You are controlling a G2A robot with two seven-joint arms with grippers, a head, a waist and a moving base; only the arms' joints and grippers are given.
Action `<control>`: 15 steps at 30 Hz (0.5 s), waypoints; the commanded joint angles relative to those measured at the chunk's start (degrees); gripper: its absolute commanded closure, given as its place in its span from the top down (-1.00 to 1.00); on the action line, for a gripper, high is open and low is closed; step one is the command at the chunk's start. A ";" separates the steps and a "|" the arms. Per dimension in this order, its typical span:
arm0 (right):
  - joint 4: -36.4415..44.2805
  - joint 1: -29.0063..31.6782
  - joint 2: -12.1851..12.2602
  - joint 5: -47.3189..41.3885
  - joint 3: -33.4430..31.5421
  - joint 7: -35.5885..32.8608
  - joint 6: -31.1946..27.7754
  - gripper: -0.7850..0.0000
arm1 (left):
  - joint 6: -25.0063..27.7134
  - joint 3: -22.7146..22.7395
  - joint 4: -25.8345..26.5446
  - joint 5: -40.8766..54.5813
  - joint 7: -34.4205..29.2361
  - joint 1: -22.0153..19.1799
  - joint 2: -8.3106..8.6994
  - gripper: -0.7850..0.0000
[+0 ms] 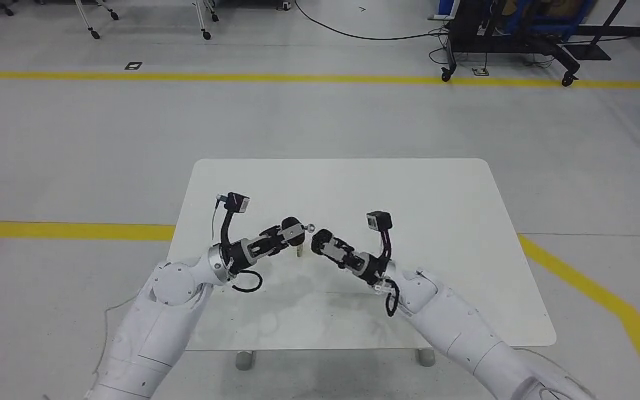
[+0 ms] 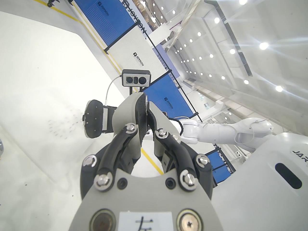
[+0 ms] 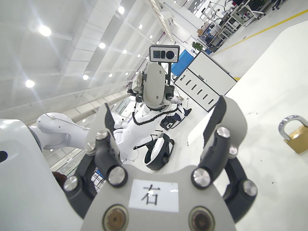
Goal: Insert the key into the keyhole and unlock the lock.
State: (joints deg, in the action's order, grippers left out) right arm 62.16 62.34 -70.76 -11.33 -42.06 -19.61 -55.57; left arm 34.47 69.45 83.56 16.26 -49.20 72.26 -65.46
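**Left jaws clamped on the key, right jaws wide open, padlock on the table**

The left gripper (image 2: 145, 97) has its jaws pressed together. Pinched edge-on between the dark pads (image 2: 140, 111) is a thin silvery strip of metal, the key (image 2: 146, 104) as far as can be told.

Over to the right gripper (image 3: 164, 104): its jaws stand far apart, with nothing between them and nothing touched.

Just beside the right gripper sits the padlock (image 3: 294, 135), brass body and silver shackle, resting on the white table (image 1: 450, 200). It is clear of both of that gripper's fingers.

In the top view, the two grippers face each other tip to tip near the centre of the frame. The left one comes in from the lower left and the right one from the lower right. The key's end is a small glint in the gap between them.

Now the writing. Each gripper's base carries a white label (image 3: 154, 194) with a single dark character on it. In the left wrist view, the blue panels (image 2: 105, 17) behind the table's far edge carry dark lettering. A white cabinet (image 3: 204, 85) with rows of drawer handles stands off the table's edge in the right wrist view.

A yellow floor line (image 1: 300, 77) runs across the upper part of the top view.
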 commanded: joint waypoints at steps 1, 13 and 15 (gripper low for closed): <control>0.53 -0.12 0.21 4.36 -0.24 -1.35 4.79 1.00 | -1.51 -0.01 0.51 -3.65 0.19 0.09 0.18 -1.00; 6.96 3.07 4.71 0.80 -7.70 -20.22 9.94 0.56 | -3.57 -2.08 1.53 -10.22 -10.11 -1.11 1.23 -1.00; 8.04 3.94 5.14 -0.07 -8.64 -21.35 10.28 0.28 | -3.62 -2.35 1.50 -10.86 -10.26 -1.23 1.31 -1.00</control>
State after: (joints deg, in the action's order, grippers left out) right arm 69.65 65.87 -65.83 -11.02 -50.22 -40.34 -45.54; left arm 30.90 67.24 85.08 5.75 -59.47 71.09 -64.19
